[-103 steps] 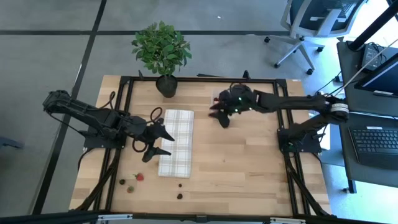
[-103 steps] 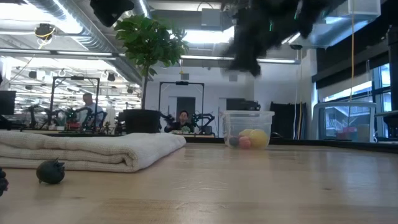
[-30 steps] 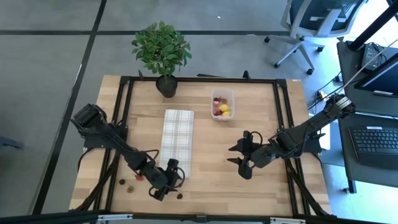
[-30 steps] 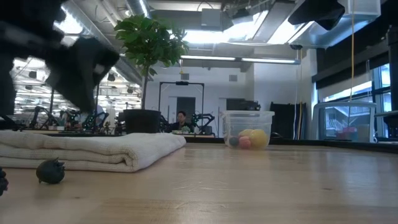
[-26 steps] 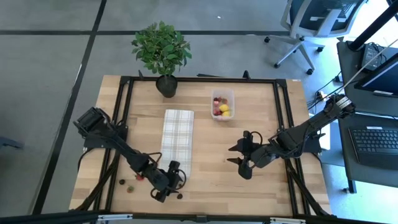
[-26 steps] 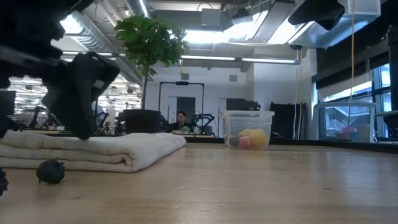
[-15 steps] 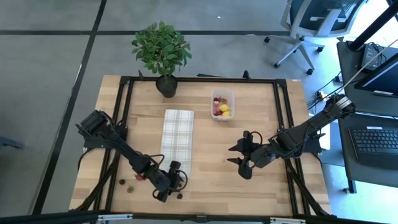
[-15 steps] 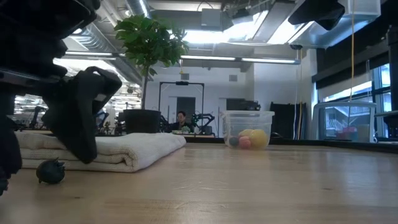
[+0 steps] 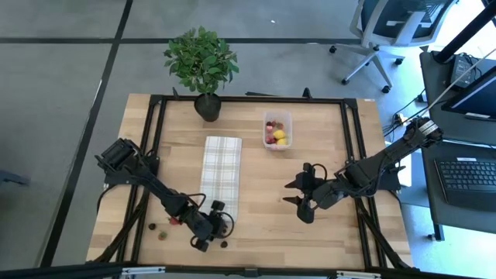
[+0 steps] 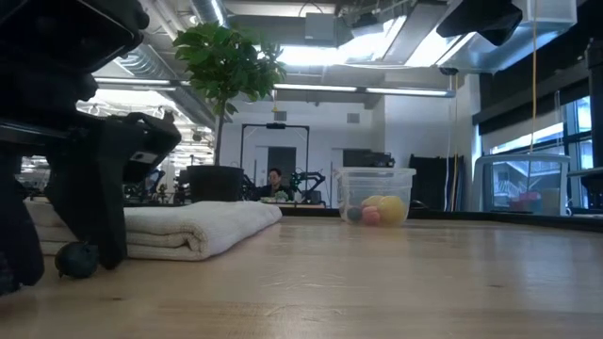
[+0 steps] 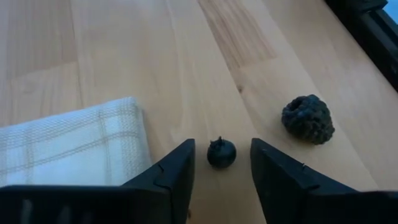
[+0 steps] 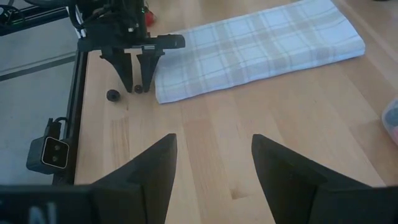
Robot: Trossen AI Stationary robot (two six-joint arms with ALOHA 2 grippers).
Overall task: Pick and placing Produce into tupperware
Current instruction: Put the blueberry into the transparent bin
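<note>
The produce is tiny fruit pieces. A small dark round berry (image 11: 221, 152) lies on the wood at the checked cloth's near end, and a bumpy dark berry (image 11: 308, 118) lies beside it. My left gripper (image 11: 222, 171) is down at the table, open, one finger on each side of the round berry (image 10: 77, 259), with gaps on both sides. A few more pieces (image 9: 163, 229) lie at the front left. The clear tupperware (image 9: 277, 130) stands at the far middle with red and yellow pieces in it. My right gripper (image 9: 296, 203) hovers open over the middle right.
The folded checked cloth (image 9: 220, 177) lies lengthwise left of centre, its near end right beside my left gripper. A potted plant (image 9: 201, 62) stands at the far edge. A black frame (image 9: 155, 155) runs along the table's sides. Bare wood lies between the two arms.
My left gripper has come down to the table at the cloth's near end, until its fingers stand around the small round berry, and the gap between its fingers has narrowed. The berry has stayed where it was.
</note>
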